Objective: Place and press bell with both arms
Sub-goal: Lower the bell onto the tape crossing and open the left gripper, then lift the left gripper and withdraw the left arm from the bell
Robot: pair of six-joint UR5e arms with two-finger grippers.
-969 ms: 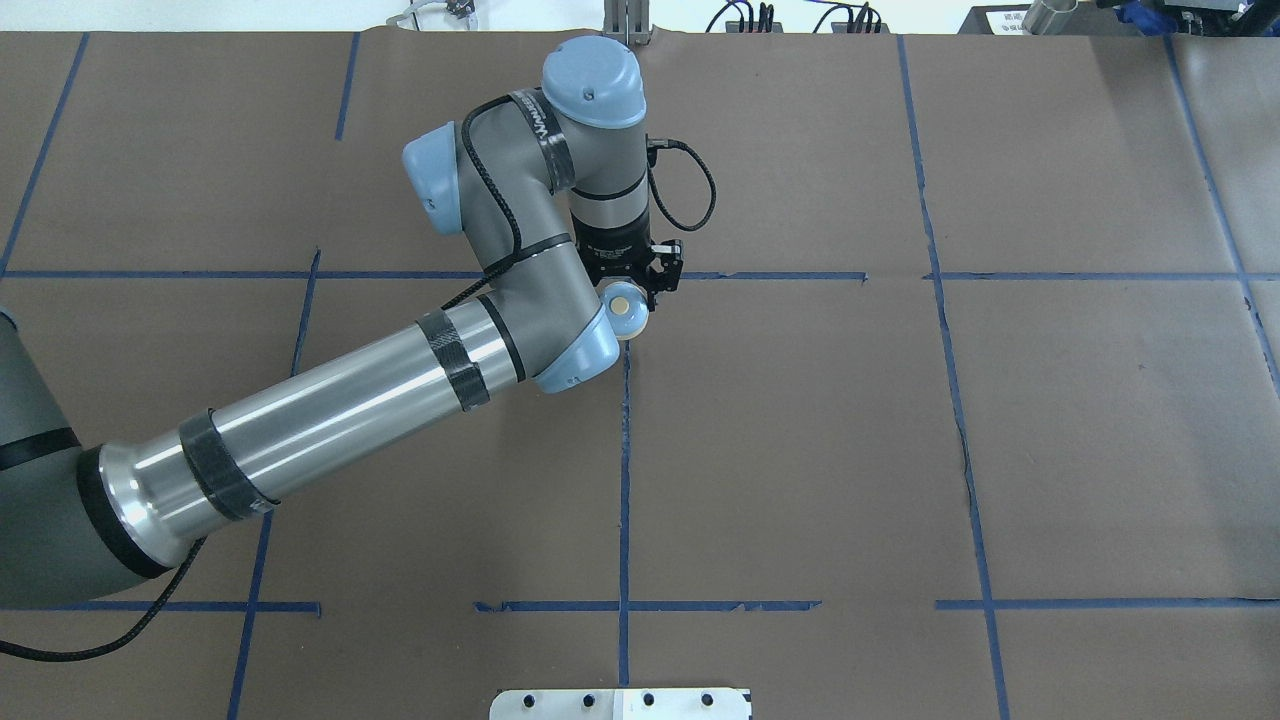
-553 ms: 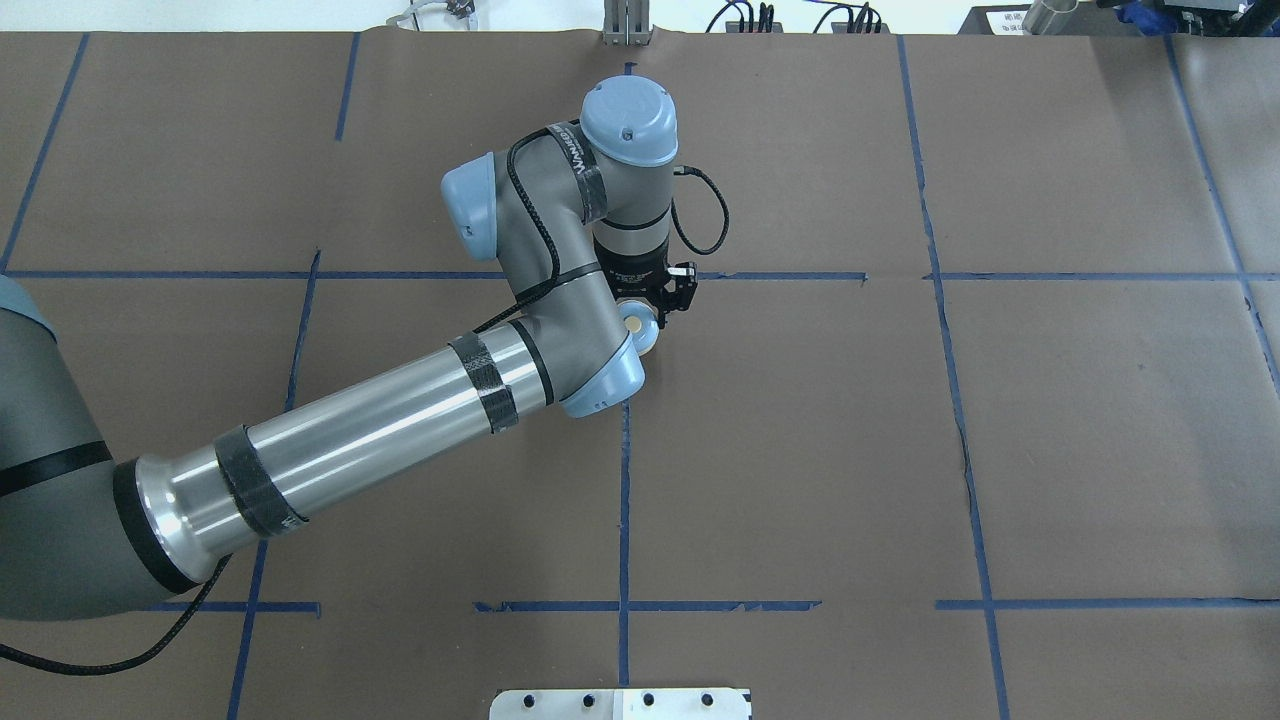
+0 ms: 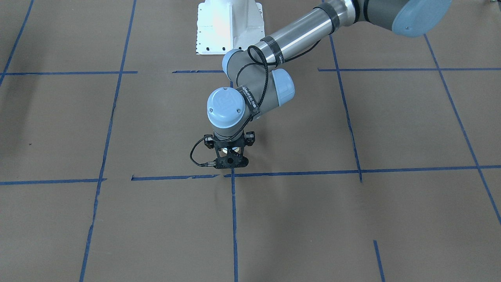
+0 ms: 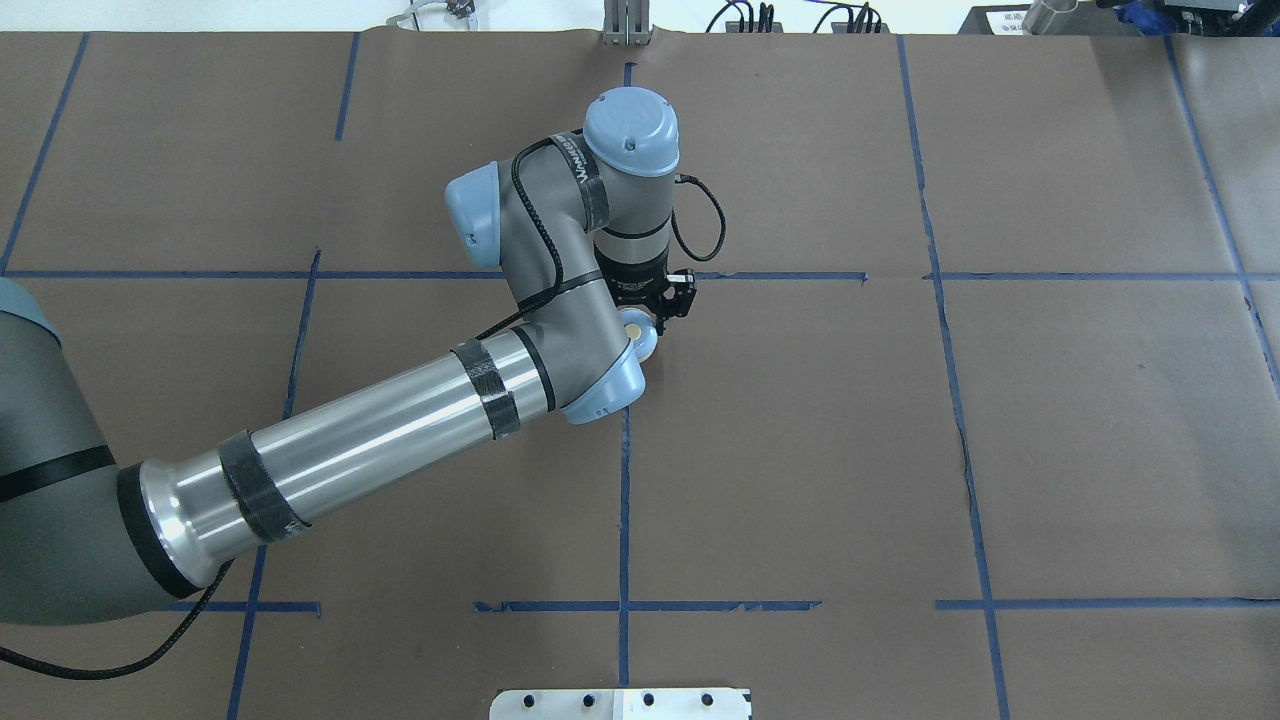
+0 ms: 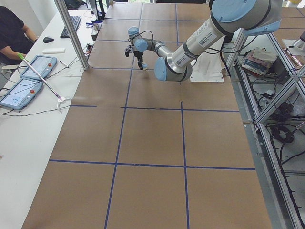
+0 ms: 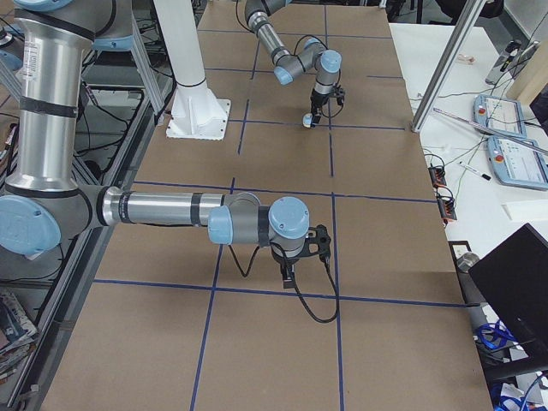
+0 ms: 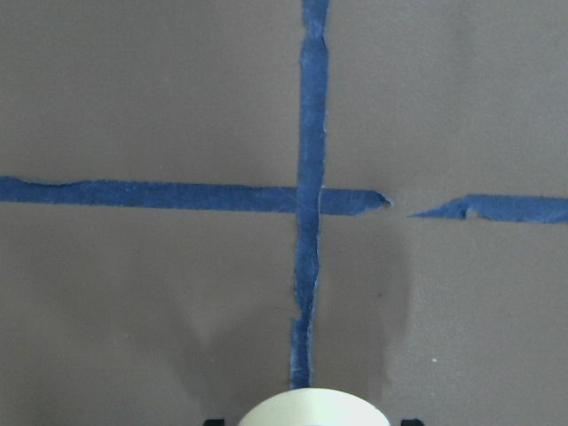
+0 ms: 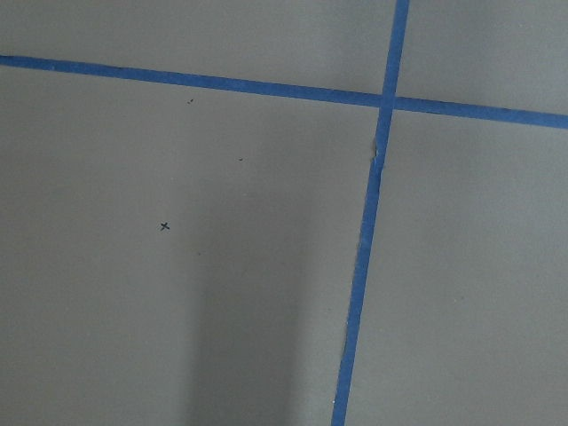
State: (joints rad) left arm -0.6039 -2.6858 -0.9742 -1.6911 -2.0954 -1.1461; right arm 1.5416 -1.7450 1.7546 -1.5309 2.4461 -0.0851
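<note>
Left gripper (image 4: 636, 318), closed on the bell (image 4: 641, 336), low over the tabletop (image 4: 800, 450) by a tape crossing (image 7: 308, 197): release and pressing remain. Right gripper (image 6: 287, 274) stands well apart; its opening cannot be told.

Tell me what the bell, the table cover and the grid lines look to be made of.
The bell: smooth light-blue dome and cream button, painted metal or plastic; the look leaves it open. The table cover: matte brown paper, probably kraft, smooth and flat. The grid lines: matte blue adhesive tape, shown by ragged torn ends.
</note>
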